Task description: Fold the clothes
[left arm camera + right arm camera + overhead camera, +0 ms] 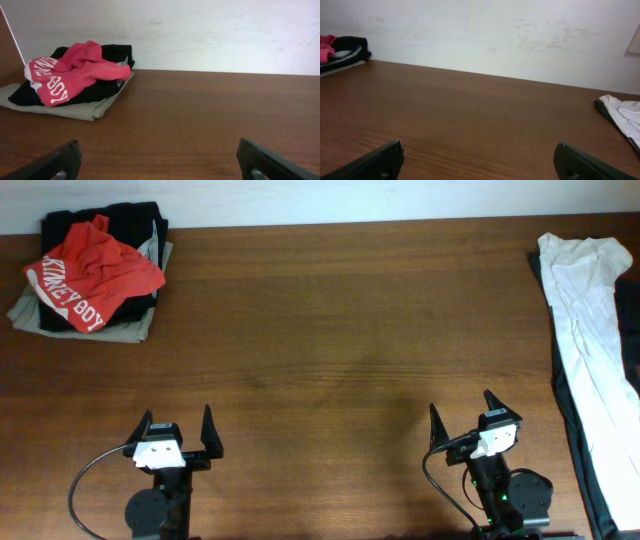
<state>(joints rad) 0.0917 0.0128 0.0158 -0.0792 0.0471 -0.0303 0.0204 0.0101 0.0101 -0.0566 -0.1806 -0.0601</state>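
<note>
Nearest the camera, the left claw (176,422) and the right claw (462,410) are hovering well above the near edge of the table (330,330). Both are spread wide and gripping nothing, with bare wood showing between the fingers in each wrist view. No garment is lying within either claw's immediate reach, and the middle of the table is carrying nothing. Further out along the right edge, a white garment (585,320) is lying stretched lengthwise and rumpled over a dark garment (570,420); neither is looking folded. At the far left corner, a red shirt (95,270) with white lettering is lying crumpled on top of a black garment (120,220), which is resting on a khaki garment (135,330). The two lower pieces are appearing flat and squared, so possibly folded already, though this cannot be confirmed. In this inspector's judgement the task is standing at or near its outset: at least the red shirt and the white garment are awaiting folding, and no fold is under way.
</note>
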